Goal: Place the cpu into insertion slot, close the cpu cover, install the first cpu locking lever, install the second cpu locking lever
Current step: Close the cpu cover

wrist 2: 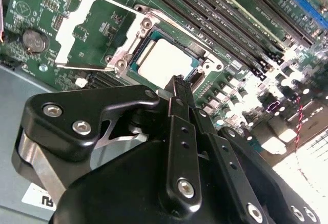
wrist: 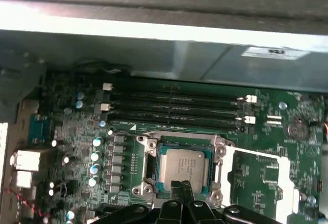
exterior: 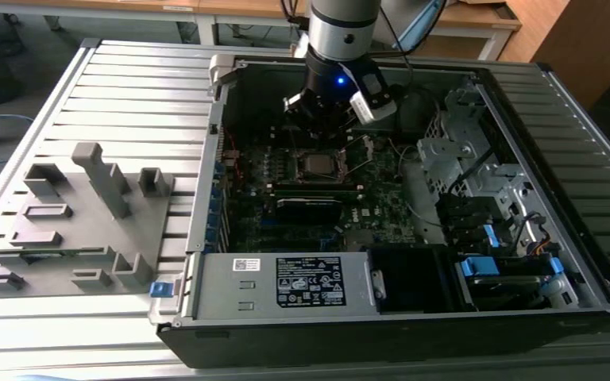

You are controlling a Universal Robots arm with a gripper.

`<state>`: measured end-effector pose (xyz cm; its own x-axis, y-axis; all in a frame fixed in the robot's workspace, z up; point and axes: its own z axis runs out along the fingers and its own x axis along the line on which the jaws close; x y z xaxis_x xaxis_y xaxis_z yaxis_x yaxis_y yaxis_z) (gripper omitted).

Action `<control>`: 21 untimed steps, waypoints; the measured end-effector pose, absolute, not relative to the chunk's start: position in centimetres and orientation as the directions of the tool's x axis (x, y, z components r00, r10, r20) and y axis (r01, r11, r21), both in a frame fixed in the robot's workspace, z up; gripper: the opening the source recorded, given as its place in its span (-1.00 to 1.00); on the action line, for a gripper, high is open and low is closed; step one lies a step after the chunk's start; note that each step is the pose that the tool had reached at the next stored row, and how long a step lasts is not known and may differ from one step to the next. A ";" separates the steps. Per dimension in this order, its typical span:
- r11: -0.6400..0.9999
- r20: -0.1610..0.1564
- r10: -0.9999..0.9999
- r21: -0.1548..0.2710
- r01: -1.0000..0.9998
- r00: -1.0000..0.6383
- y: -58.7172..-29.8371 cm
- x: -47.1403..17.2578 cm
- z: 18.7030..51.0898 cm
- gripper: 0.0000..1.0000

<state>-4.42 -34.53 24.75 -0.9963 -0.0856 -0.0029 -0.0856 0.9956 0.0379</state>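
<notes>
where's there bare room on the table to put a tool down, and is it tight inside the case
Bare slatted table runs from the grey fixture to the far edge, on the exterior view's left of the case. Inside it is crowded: the gripper hangs by the cpu, with memory slots and drive bays close around.

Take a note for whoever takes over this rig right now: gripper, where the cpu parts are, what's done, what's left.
Gripper: shut, nothing between the fingers, tips over one edge of the cpu; contact unclear.
Cpu lies flat in the insertion slot on the motherboard.
Done: cpu placed.
Left: cover and both levers; all are still open.
</notes>
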 end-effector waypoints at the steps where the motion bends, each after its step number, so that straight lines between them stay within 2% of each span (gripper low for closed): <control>1: 0.996 -0.003 -0.086 0.038 -0.086 -0.996 -34.5 -4.4 24.7 -0.79; 21: 0.996 -0.003 -0.080 0.038 -0.080 -0.997 -34.5 -4.4 26.1 -0.79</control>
<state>-4.42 -34.53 26.12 -0.9968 -0.0800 -0.0028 -0.0800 0.9961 0.0382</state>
